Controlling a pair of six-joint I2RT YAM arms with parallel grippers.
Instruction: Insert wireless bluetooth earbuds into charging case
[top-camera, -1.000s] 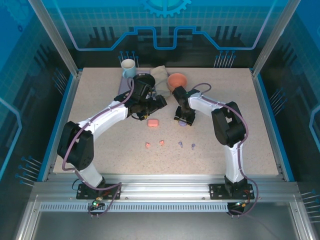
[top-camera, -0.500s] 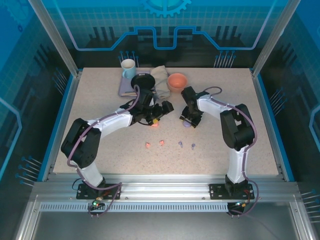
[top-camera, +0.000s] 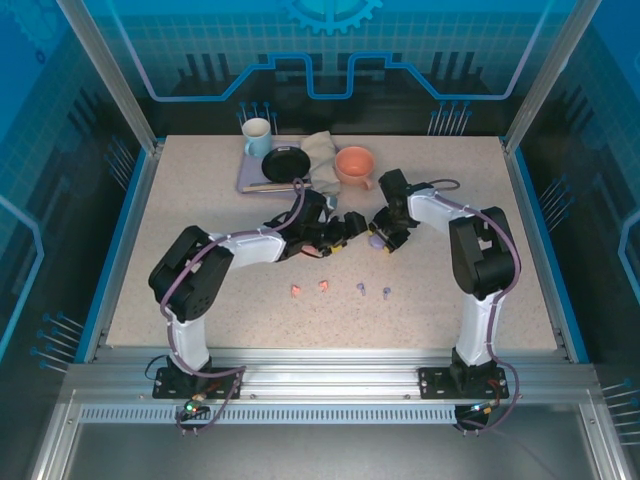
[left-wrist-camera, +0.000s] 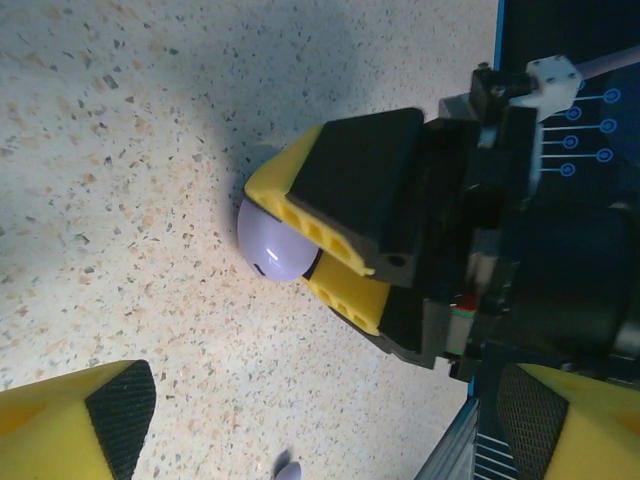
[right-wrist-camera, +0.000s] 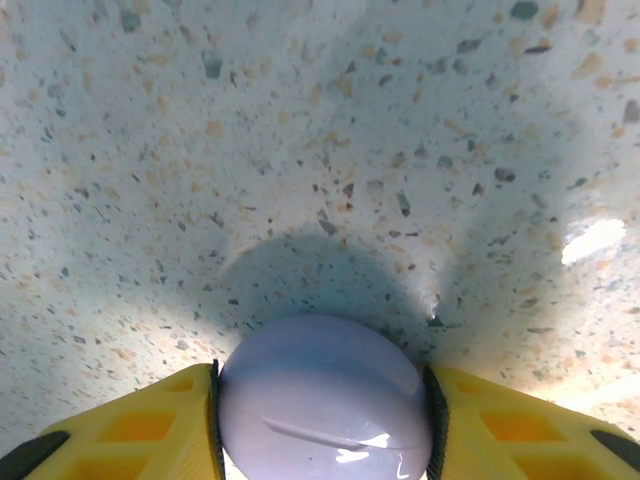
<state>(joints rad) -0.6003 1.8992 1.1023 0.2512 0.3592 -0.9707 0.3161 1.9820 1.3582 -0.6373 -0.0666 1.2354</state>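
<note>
Clamped a smooth, rounded lilac plastic charging case (right-wrist-camera: 325, 395) between the yellow jaws of the right gripper (top-camera: 381, 238), down on the speckled worktop (top-camera: 200, 210). Held the left gripper (top-camera: 346, 226) just beside it, jaws wide and empty. Found two tiny coral-pink earbuds (top-camera: 296, 290) and two lilac-purple earbuds (top-camera: 360, 287) loose in a row nearer the arm bases.

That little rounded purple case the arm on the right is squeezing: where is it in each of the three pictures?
Top external: the lilac case sits on the table, slightly right of centre.
Left wrist: centre-left, poking out between yellow fingers.
Right wrist: bottom centre, close up.
Shared landmark: those yellow fingers pressing on its two sides.
</note>
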